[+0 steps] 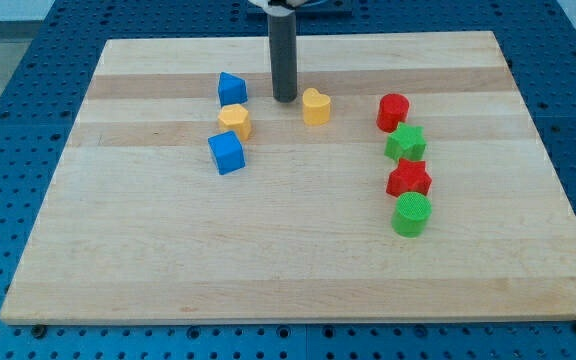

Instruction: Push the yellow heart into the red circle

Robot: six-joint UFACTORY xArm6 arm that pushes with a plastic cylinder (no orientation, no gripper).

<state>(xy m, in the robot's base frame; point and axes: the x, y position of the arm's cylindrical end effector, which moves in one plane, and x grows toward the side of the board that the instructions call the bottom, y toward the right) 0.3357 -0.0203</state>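
The yellow heart [315, 106] lies on the wooden board [298, 270] near the view's top centre. The red circle [393, 112] stands to its right, with a gap of roughly one block width between them. My tip [285, 99] is the lower end of the dark rod. It sits just left of the yellow heart, close beside it, with a narrow gap showing.
A blue block [232, 88], a yellow hexagon [235, 121] and a blue cube [226, 152] form a column left of my tip. Below the red circle stand a green star [405, 143], a red star [409, 179] and a green circle [411, 214].
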